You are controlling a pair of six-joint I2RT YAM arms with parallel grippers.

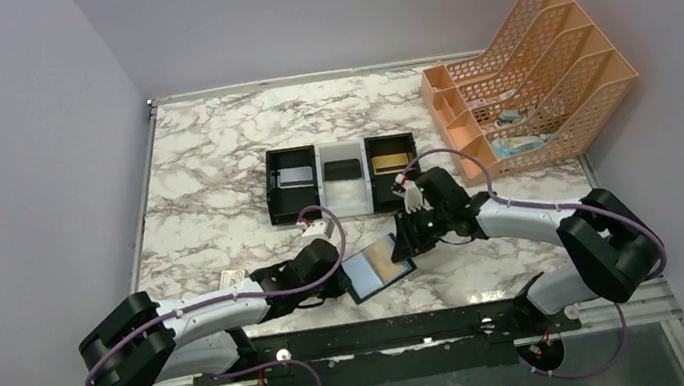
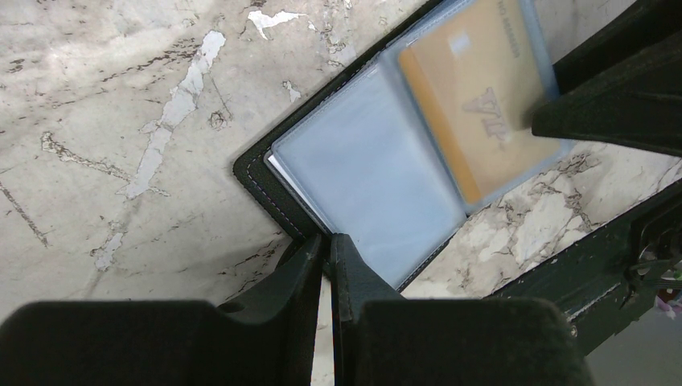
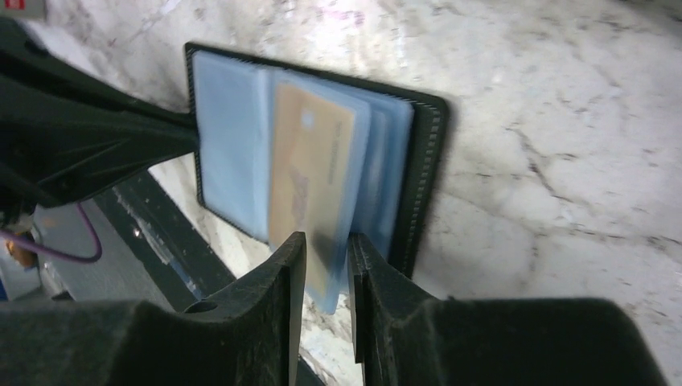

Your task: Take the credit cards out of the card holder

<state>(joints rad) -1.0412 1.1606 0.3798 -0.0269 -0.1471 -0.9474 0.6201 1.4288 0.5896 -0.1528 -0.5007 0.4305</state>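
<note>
Top external view: your left claw clamps the open card holder by the table's near edge. Your right claw narrowly straddles its sleeved orange card (a silver card and a gold-tan card apparently already sit in the tray). One extraction seemingly remains.

Both arms reach forward low and angle inward, the left arm and the right arm bringing their wrists close together at the middle. The left gripper points right, jaws pressed nearly together on the holder's edge. The right gripper points left, jaws narrowed on the holder's opposite side.
</note>
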